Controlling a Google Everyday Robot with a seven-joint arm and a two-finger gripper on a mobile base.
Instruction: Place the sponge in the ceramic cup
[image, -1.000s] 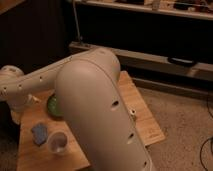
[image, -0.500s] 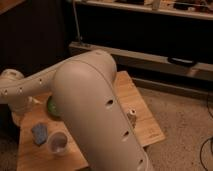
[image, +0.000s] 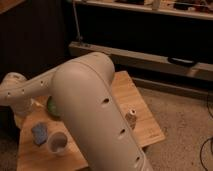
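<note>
- Gripper: partly in view below the end of the white arm (image: 90, 110), at the wooden table's (image: 145, 127) 9 o'clock edge, pincer apart.
- Sponge (image: 39, 133): flat on the table, at 10 o'clock just beside the ceramic cup (image: 56, 143).
- Green bowl (image: 52, 107): mostly covered by the arm.
- Pale bottle (image: 131, 119): blurry, at 3 o'clock.

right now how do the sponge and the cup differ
The sponge is blue, blocky and lies flat; the cup is white, round and stands upright. Both sit close together on the wooden table. The gripper is partly in view at the end of the arm.
</note>
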